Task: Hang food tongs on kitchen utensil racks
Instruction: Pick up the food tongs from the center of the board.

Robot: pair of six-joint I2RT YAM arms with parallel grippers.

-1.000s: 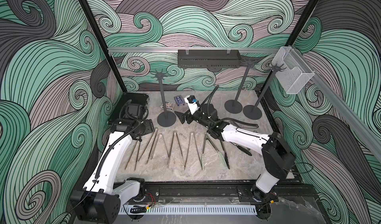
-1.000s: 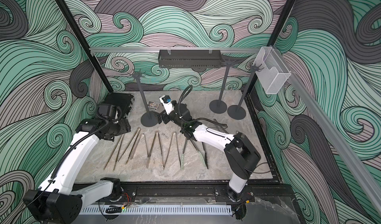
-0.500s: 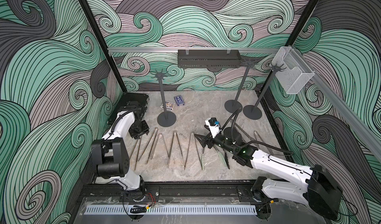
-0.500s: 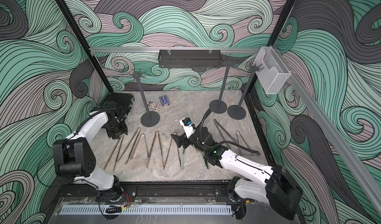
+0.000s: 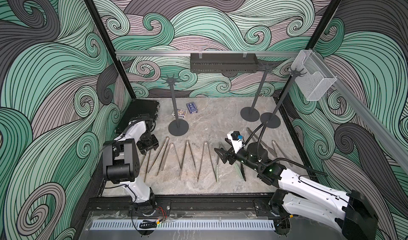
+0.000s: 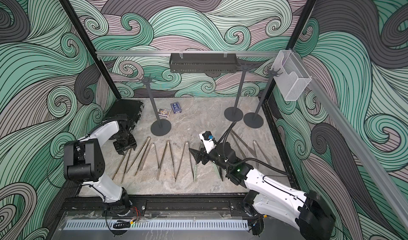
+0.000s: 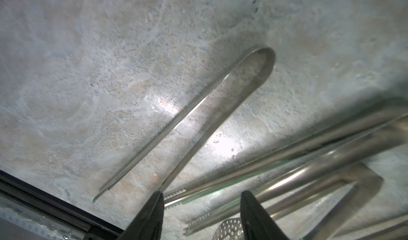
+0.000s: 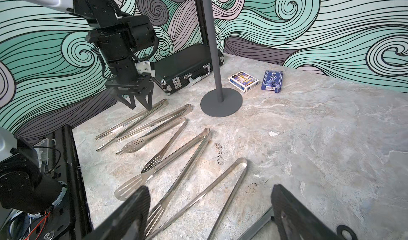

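**Both top views.** My left hand [image 5: 148, 147] points down at the left end of a row of tongs [image 5: 187, 142] lying flat on the surface [image 5: 220, 121]. My right hand [image 5: 220, 155] reaches over the row's right end. Three racks [image 5: 174, 104] stand behind the row, one towards the left and two together at the far right. Only these views show their hook crowns. Two further tongs [image 5: 273, 148] lie beside my right arm.

**Right wrist view.** My right hand [image 8: 209, 205] is spread wide and pinches nothing. My left hand [image 8: 141, 105] has its fingers parted, with the tips at the bend of the leftmost tongs [image 8: 159, 104]; I cannot tell whether they touch it. This view shows the perforated and slotted tong tips, the latches of the case [image 8: 187, 66] and the card boxes [image 8: 242, 81] beside a rack base.

**Left wrist view.** My left fingers [image 7: 150, 219] stand apart and grip nothing. Serrated tong tips lie on the surface below them.
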